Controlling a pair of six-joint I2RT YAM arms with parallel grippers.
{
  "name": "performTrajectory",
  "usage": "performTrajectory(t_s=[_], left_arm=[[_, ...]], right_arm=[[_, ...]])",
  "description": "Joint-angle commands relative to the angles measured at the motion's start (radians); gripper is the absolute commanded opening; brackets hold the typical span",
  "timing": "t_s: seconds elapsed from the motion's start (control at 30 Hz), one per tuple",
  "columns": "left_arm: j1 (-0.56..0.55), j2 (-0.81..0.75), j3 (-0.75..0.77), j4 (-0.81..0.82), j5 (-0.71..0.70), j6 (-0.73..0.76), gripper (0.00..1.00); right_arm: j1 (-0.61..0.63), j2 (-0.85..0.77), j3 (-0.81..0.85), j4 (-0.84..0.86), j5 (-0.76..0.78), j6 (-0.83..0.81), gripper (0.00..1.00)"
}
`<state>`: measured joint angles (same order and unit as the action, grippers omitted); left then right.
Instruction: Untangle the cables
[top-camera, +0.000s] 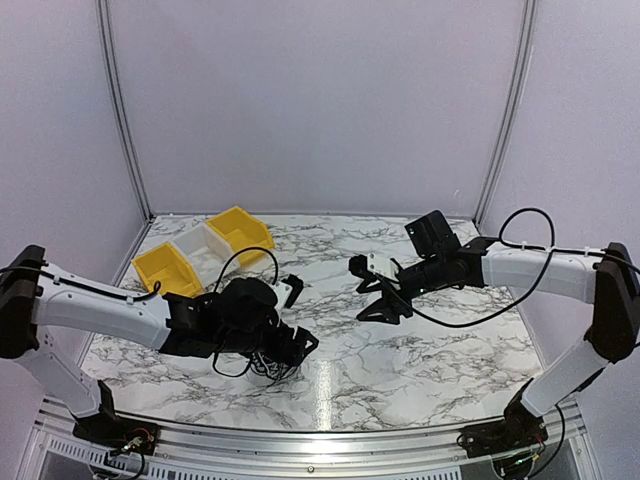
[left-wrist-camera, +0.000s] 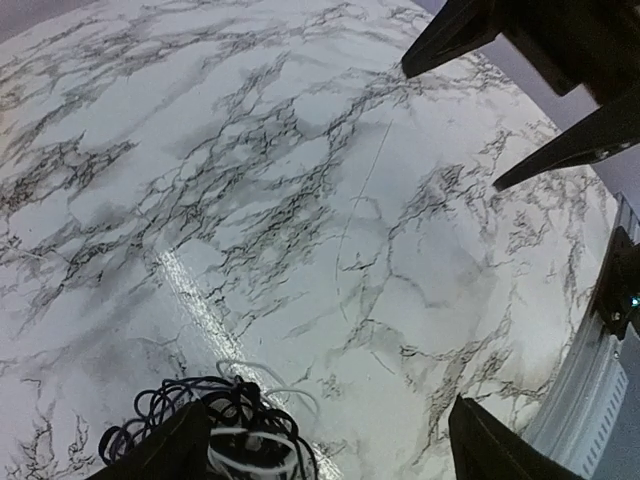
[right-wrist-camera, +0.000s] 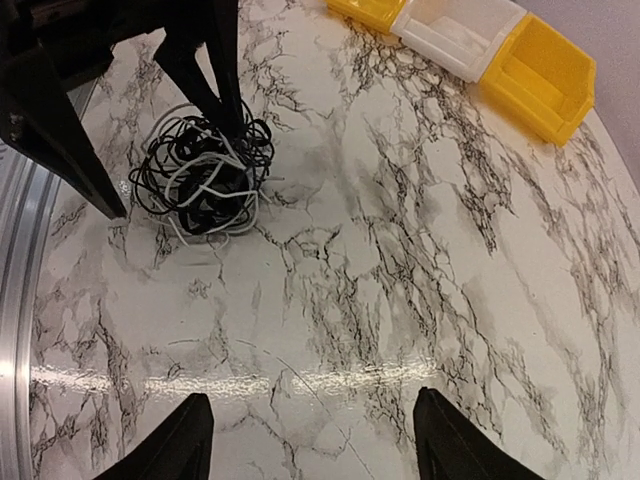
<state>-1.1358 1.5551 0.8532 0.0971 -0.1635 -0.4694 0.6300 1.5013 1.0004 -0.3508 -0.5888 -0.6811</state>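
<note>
The cables (right-wrist-camera: 203, 178) are a small clump of thin black and whitish wires lying on the marble table; the clump also shows in the top view (top-camera: 268, 369) and at the bottom left of the left wrist view (left-wrist-camera: 225, 432). My left gripper (top-camera: 298, 350) is open just above it. In the left wrist view (left-wrist-camera: 320, 452) one of its fingers (left-wrist-camera: 160, 450) is against the clump's edge and nothing is held. My right gripper (top-camera: 382, 308) is open and empty over the table's middle, well apart from the clump, as in its own view (right-wrist-camera: 315, 440).
Three small bins stand in a row at the back left: yellow (top-camera: 165, 269), white (top-camera: 200, 248) and yellow (top-camera: 240, 229). They also show in the right wrist view (right-wrist-camera: 545, 75). A metal rail (top-camera: 320, 440) runs along the table's near edge. White walls enclose the table.
</note>
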Motion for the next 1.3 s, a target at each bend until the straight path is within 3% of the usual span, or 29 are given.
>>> performTrajectory(t_s=[0.0,0.17,0.33,0.47,0.6,0.7,1.03,1.27], left_arm=[[-0.016,-0.19,-0.026,-0.032,-0.107,0.047,0.86],[-0.004,-0.351,-0.109,-0.123,-0.244,0.021,0.87],[0.025,-0.393,-0.203,-0.155,-0.26,-0.102,0.83],[0.037,-0.391,-0.287,-0.055,-0.268,-0.175,0.79],[0.109,-0.384,-0.379,0.109,-0.224,-0.214,0.66],[0.168,-0.358,-0.396,0.18,-0.155,-0.187,0.62],[0.205,-0.194,-0.306,0.253,0.055,-0.046,0.63],[0.212,-0.078,-0.251,0.254,0.066,-0.061,0.39]], right_arm=[[0.008,-0.031,0.076,-0.061,0.01,0.002,0.68],[0.055,0.012,0.146,-0.101,0.022,0.022,0.59],[0.137,0.122,0.259,-0.145,0.04,0.054,0.47],[0.222,0.223,0.335,-0.172,0.072,0.064,0.41],[0.256,0.338,0.439,-0.217,0.061,0.094,0.34],[0.275,0.386,0.481,-0.241,0.054,0.099,0.33],[0.283,0.393,0.477,-0.234,0.048,0.137,0.36],[0.283,0.364,0.455,-0.234,0.054,0.137,0.36]])
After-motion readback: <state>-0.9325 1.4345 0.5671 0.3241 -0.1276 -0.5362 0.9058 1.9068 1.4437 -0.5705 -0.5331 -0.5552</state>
